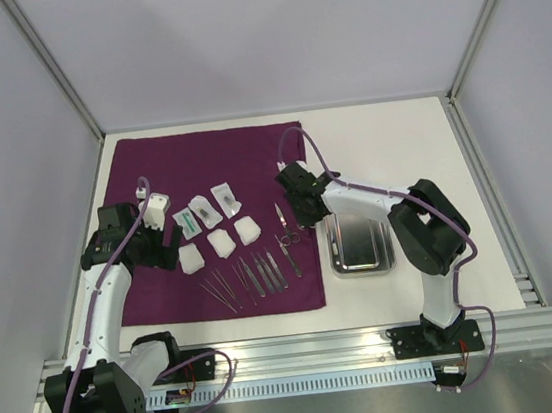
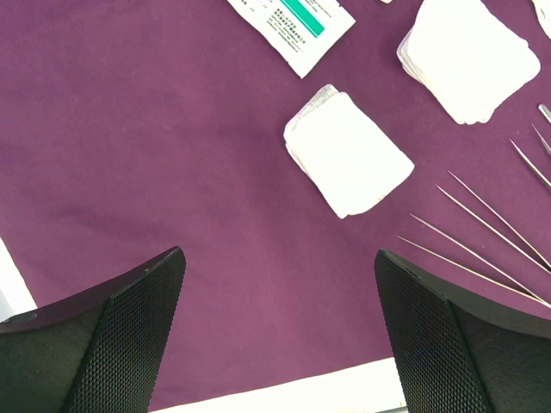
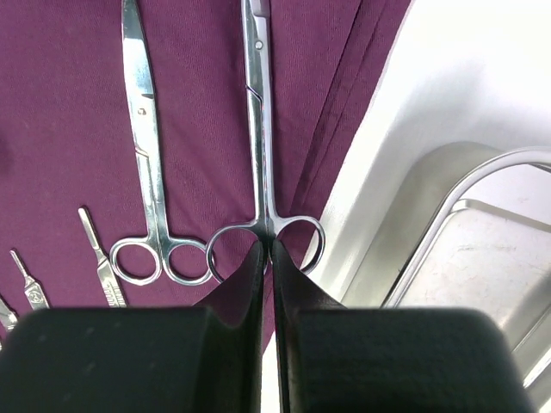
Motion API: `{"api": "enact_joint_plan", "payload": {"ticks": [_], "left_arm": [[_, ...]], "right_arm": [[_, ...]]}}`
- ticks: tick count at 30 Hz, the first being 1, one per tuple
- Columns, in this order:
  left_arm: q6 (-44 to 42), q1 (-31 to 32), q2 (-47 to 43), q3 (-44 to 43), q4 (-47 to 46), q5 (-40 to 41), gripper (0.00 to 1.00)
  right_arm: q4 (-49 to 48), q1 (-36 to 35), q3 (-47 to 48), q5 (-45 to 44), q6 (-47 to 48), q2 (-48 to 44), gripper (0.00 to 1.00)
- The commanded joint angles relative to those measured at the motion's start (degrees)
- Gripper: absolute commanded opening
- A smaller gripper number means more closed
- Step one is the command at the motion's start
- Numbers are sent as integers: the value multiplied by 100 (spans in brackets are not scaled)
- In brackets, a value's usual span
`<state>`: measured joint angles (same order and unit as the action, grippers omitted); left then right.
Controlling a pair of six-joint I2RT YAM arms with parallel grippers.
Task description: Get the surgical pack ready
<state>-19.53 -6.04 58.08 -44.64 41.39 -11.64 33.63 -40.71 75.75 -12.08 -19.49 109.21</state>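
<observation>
Steel scissors (image 3: 261, 129) lie on the purple cloth (image 3: 69, 103) straight ahead of the right gripper (image 3: 268, 248). Their blades point away and their rings touch its clenched fingertips. The tray (image 3: 482, 258) waits just right. The left gripper (image 2: 277, 292) gapes, farther off.

The scissors' (image 3: 146, 155) tips (and much of the tray (image 3: 491, 258)) run off-view.

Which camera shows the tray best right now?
Top external. It shows almost the whole tray from above, lying just right of the cloth, with only its far edge tucked under the right arm. The right wrist view catches just one corner and part of the rim at its right edge. The left wrist view shows none of it.
</observation>
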Motion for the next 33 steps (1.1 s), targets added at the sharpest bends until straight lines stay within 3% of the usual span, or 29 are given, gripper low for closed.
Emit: {"api": "enact_joint_plan", "payload": {"ticks": [1,10,14,24,33], "left_arm": [[-60,-20,-69,-247,10,-58,100],[-69,-28,-52,-264,27,-67,100],[-121,-28,-95,-326,80,-14,100],[-60,-20,36,-440,194,3,100],[-77,-28,89,-396,142,-84,100]], "right_arm": [[126,-34,177,-94,59,108,3],[539,-25,537,241,340,-13,27],[549,-34,705,223,568,21,31],[636,107,1777,390,920,1190,29],[812,151,1953,294,876,1244,24]]}}
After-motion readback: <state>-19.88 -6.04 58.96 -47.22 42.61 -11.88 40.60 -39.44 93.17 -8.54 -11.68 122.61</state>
